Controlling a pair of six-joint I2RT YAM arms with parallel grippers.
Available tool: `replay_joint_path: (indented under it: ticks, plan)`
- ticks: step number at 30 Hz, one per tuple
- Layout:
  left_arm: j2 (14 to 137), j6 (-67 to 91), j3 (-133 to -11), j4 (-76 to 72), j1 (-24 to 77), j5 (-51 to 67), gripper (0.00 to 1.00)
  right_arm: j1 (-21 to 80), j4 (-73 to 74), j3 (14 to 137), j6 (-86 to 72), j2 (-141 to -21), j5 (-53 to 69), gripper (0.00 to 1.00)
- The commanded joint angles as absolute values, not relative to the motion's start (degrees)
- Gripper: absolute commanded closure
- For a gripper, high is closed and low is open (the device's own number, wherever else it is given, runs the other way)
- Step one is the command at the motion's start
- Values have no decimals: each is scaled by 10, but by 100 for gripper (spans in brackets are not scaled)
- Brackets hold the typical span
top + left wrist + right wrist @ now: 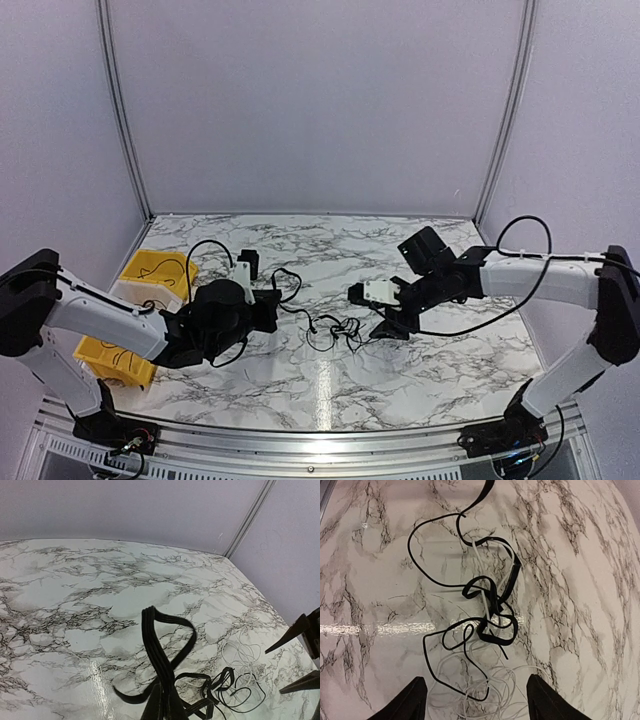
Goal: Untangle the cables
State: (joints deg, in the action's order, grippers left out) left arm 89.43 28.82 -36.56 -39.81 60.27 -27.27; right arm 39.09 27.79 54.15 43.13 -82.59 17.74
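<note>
Marbled tabletop (pixel 300 385) bears the cables (pixel 487 605), one strand clamped in the left pincer (pixel 273 303), the rest beneath the gaping, empty right pincer (pixel 475 695).

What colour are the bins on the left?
Two bins are yellow and the one between them is white; the top view shows them best.

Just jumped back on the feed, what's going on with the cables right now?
The left gripper is shut on a black flat cable, which stands up in a loop above the marble table. That cable runs into the tangle of cables lying mid-table, where it is mixed up with a thin white wire. The right gripper hovers over the tangle with its jaws open, holding nothing. The knot is not yet undone.
</note>
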Motion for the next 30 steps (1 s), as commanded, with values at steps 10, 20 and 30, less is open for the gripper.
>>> replay_joint_path:
  ticks: [10,20,30]
  plan:
    - [868,340,-338,-420,613,-309,100,438,139,604,365,-1013,135,33]
    - [644,211,-393,-262,613,-338,100,429,153,588,380,-1058,97,76]
    - [546,54,-606,-59,613,-393,100,388,177,600,376,-1085,103,71]
